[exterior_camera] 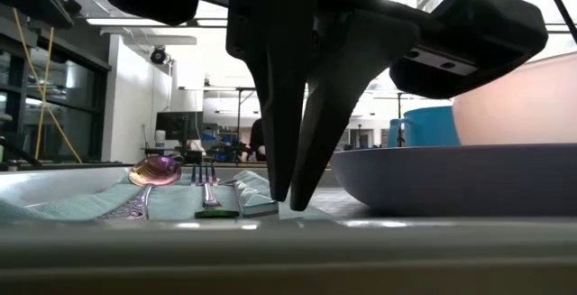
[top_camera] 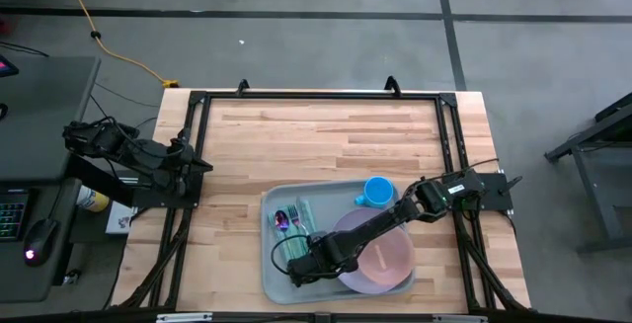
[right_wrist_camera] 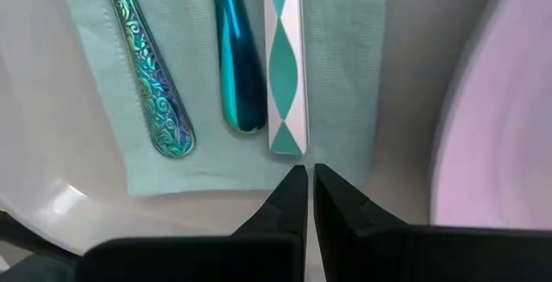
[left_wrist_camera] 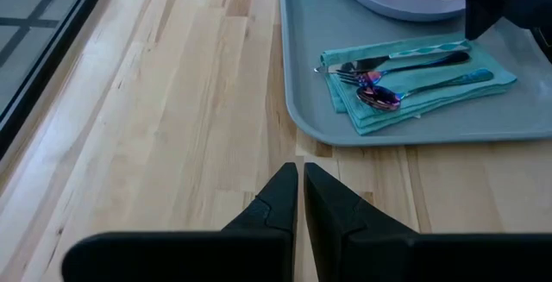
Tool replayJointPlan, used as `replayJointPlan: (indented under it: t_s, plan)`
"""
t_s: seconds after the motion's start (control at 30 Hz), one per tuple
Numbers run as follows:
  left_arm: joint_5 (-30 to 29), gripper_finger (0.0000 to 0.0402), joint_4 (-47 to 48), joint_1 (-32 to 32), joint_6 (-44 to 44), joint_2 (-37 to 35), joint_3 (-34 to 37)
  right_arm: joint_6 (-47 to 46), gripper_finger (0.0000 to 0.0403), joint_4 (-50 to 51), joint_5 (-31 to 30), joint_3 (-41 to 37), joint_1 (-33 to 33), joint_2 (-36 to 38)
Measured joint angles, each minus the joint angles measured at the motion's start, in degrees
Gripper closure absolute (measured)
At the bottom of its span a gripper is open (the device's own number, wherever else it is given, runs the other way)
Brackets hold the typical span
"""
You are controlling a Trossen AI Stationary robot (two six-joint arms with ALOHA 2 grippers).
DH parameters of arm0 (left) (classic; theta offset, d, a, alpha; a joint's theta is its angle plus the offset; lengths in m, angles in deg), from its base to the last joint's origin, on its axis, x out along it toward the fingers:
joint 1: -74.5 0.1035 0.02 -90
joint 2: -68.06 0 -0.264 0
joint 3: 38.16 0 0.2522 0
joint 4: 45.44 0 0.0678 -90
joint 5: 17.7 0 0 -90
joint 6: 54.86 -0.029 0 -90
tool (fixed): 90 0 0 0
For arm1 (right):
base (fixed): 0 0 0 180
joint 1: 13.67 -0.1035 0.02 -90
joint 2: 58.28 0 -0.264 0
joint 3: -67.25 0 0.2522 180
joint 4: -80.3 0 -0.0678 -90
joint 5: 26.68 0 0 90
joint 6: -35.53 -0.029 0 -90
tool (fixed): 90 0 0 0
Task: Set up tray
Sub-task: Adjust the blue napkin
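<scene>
The pale grey-green tray (top_camera: 269, 264) lies on the near part of the wooden table. On its left part a folded teal napkin (right_wrist_camera: 345, 58) carries a spoon (right_wrist_camera: 155, 92), a fork (right_wrist_camera: 237, 66) and a knife (right_wrist_camera: 285, 66). My right gripper (right_wrist_camera: 308, 174) is shut and points down just beyond the knife handle's end, at the napkin's near edge (exterior_camera: 290, 203). My left gripper (left_wrist_camera: 300, 172) is slightly open and waits over bare wood at the table's left side (top_camera: 202, 165), holding nothing. My right gripper comes from above with shut fingers (exterior_camera: 279, 151) pointing down at the napkin's near edge (right_wrist_camera: 259, 177), beside the knife handle's end (right_wrist_camera: 287, 144). I cannot tell whether the tips touch the cloth or stand just above it.
A lavender plate (top_camera: 348, 276) with a pink bowl (top_camera: 390, 254) fills the tray's right part, close beside my right gripper. A blue cup (top_camera: 378, 192) stands at the tray's far side. Bare wood stretches across the table's far half and left side (left_wrist_camera: 172, 101).
</scene>
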Motion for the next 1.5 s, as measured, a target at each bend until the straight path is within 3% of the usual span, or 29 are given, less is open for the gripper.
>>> replayJointPlan:
  t_s: [0.47,1.5]
  plan:
    - [-0.14,0.0346,0.00,0.00,0.00,0.00,0.00,0.24,0.0403,-7.18,1.72,0.04,-0.01,-1.79]
    - [0.34,0.0346,0.13,0.02,0.01,-0.02,0.00,4.57,0.0403,-22.24,-1.71,0.17,1.68,-5.16]
